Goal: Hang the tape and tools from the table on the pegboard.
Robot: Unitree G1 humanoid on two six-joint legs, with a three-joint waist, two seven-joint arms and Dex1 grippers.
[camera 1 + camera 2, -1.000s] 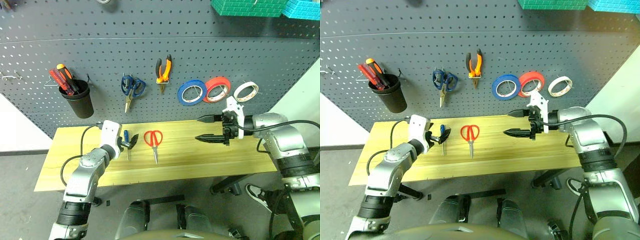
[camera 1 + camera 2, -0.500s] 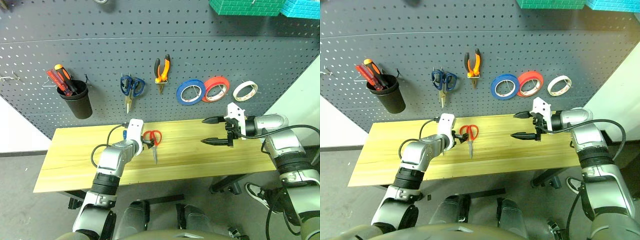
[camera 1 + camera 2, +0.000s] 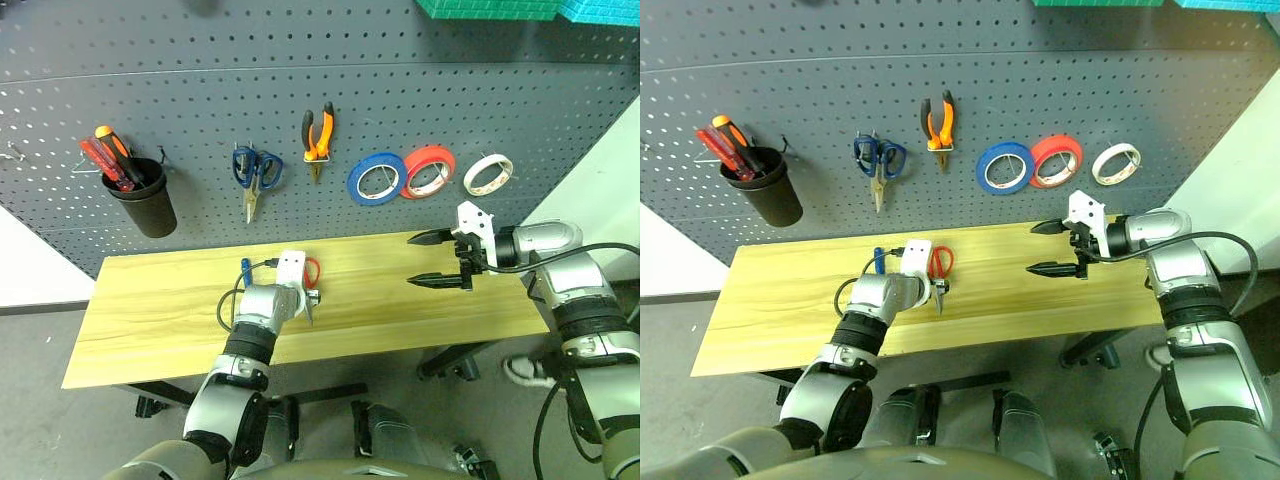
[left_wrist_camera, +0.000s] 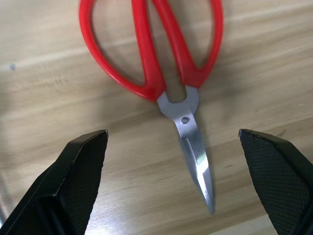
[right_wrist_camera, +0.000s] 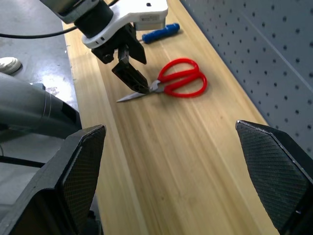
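- Left gripper [image 4: 172, 171]: jaws released and spread wide, pointing down over the red-handled scissors [image 4: 161, 73], one finger to either side of the blades, grasping nothing.
- Right gripper [image 3: 438, 260]: jaws released, wide apart, empty, held above the right part of the counter [image 3: 150, 320] and pointing towards the left gripper.
- Red-handled scissors: flat on the counter near its middle, handles towards the pegboard [image 3: 200, 100], blades shut and pointing to the front edge.
- Blue-handled screwdriver [image 5: 159, 33]: flat on the counter, just beside the left arm, on its far side from the scissors.
- Orange-handled pliers [image 3: 318, 138]: hanging on the pegboard.
- Whitish tape roll [image 3: 488, 173]: hanging on the pegboard, rightmost of three rolls.
- Red-orange roll [image 3: 428, 171] and blue roll [image 3: 377, 180]: hanging beside it, overlapping.
- Blue-handled scissors [image 3: 255, 175]: hanging left of the pliers.
- Black cup [image 3: 140, 205]: on the pegboard, far left, holding screwdrivers.
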